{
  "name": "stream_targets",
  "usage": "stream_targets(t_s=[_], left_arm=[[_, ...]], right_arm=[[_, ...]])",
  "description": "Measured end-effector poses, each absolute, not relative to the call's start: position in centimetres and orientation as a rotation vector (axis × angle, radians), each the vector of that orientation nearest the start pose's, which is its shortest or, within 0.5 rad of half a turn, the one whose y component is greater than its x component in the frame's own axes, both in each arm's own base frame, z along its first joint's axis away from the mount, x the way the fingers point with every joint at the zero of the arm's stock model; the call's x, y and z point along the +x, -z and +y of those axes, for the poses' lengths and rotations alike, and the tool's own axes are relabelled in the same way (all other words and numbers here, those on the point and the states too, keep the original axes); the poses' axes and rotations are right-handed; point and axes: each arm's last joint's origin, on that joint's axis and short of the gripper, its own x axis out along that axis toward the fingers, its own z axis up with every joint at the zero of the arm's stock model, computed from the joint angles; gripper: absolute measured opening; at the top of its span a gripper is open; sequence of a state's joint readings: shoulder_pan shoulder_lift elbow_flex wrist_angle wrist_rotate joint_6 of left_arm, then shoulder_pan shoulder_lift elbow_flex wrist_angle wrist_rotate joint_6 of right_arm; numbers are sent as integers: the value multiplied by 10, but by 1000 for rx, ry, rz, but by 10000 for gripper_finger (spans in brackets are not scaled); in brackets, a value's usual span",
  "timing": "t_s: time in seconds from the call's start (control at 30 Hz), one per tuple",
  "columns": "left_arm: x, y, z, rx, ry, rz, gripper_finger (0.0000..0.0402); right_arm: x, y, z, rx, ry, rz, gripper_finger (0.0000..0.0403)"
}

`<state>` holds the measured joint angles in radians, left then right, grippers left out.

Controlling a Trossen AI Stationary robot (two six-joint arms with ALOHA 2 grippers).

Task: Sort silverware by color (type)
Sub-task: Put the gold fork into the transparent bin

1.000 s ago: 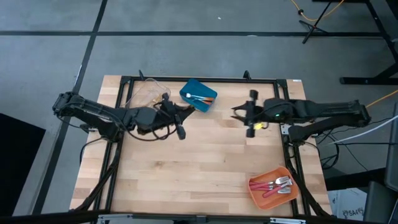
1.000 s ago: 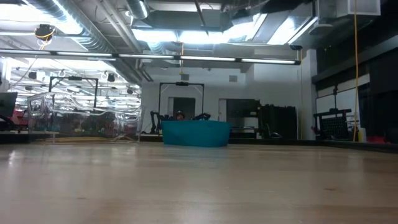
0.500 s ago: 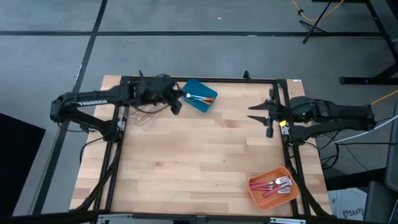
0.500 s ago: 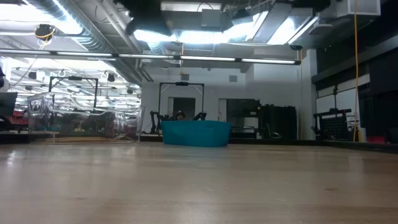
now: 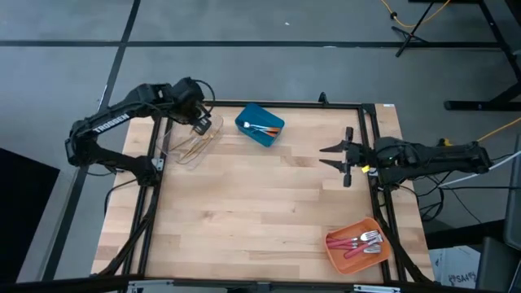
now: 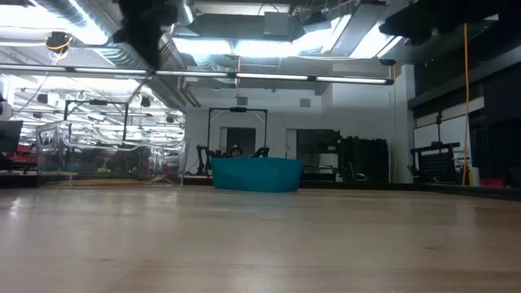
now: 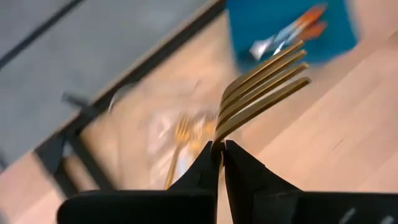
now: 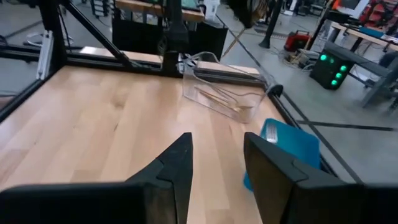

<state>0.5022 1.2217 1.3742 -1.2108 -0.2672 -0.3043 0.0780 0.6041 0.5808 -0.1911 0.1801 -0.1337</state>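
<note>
Left claw (image 7: 221,149): clamped tight on a gold fork (image 7: 261,87), above the clear bin (image 5: 194,142) at the desk's far left corner.
Right claw (image 5: 331,156): fingers apart, holding nothing, at the desk's (image 5: 260,212) right edge.
Clear bin contents: gold pieces, blurred, count unclear.
Blue bin (image 5: 260,124): far edge, orange-handled pieces (image 5: 262,129) inside.
Orange bin (image 5: 356,244): near right corner, red-handled pieces (image 5: 358,242), partly overlapping.
Low view: the blue bin's wall, the clear bin and parts of both arms show.

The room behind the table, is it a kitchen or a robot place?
Most likely a robot lab or workshop, not a kitchen: bare ceiling ducts and strip lights, metal frames and equipment racks, and two robot arms at a wooden table.
</note>
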Motion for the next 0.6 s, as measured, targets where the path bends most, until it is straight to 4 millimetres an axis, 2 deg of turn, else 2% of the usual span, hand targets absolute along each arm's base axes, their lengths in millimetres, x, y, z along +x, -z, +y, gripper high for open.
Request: stream_targets(t_s=[0.17, 0.6], left_arm=[[169, -339, 111, -403, -878, 1144, 2], [156, -247, 117, -436, -892, 1438, 7]], right_arm=[[146, -275, 8, -142, 41, 183, 133], [147, -252, 8, -117, 27, 129, 133]])
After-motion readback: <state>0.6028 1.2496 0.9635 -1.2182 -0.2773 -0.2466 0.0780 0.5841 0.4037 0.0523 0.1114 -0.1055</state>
